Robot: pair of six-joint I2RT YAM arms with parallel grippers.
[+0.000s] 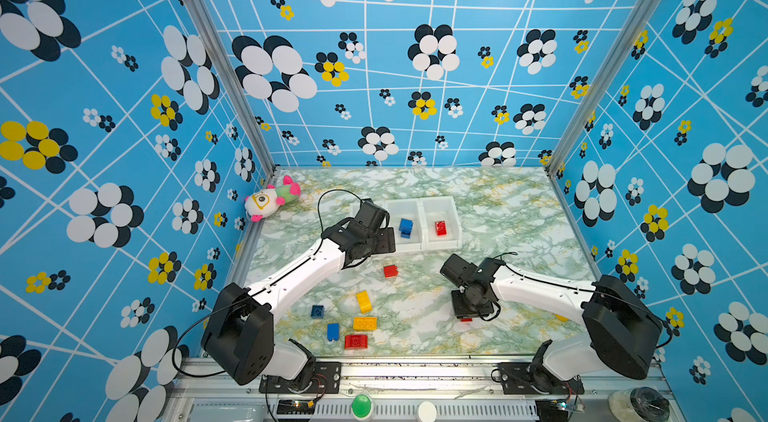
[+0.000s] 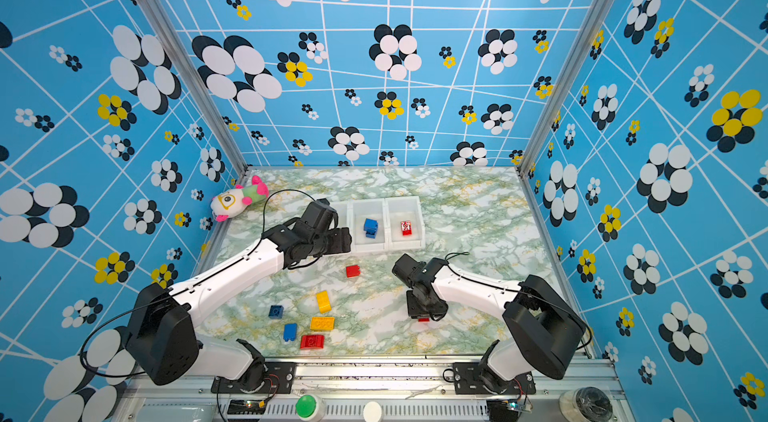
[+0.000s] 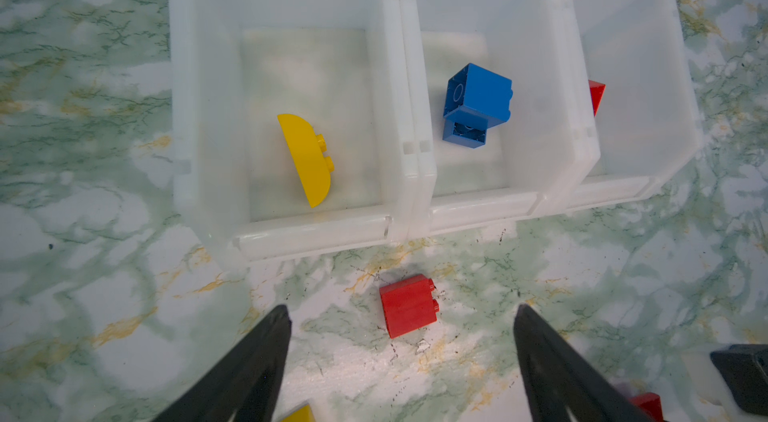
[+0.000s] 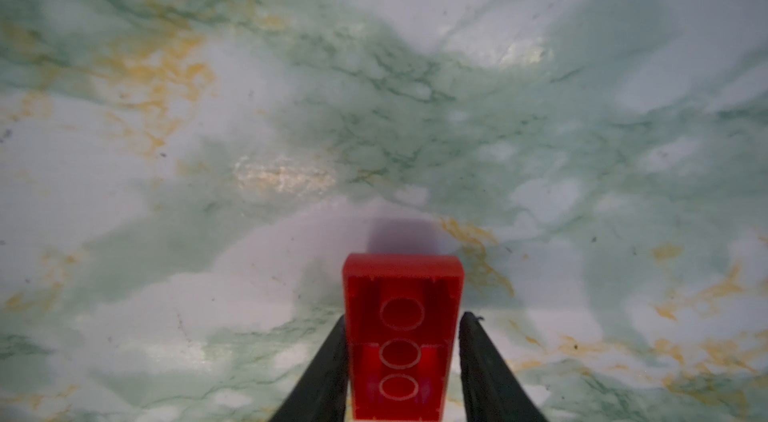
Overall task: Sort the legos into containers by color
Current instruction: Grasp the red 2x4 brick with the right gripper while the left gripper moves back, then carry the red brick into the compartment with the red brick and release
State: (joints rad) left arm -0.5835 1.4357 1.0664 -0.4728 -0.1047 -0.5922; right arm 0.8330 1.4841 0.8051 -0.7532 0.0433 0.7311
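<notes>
Closest in, a long red brick (image 4: 401,337), hollow side showing, is pinched on both sides by the right tool (image 4: 405,318) close to the desk (image 4: 374,108). The left tool (image 3: 403,308) gapes wide near a small red brick (image 3: 409,305) before the containers (image 3: 399,67), whose bins hold a yellow piece (image 3: 305,158), blue bricks (image 3: 478,98) and a printed red brick (image 2: 406,228) separately; loose legos (image 1: 365,323) dot the desk.
</notes>
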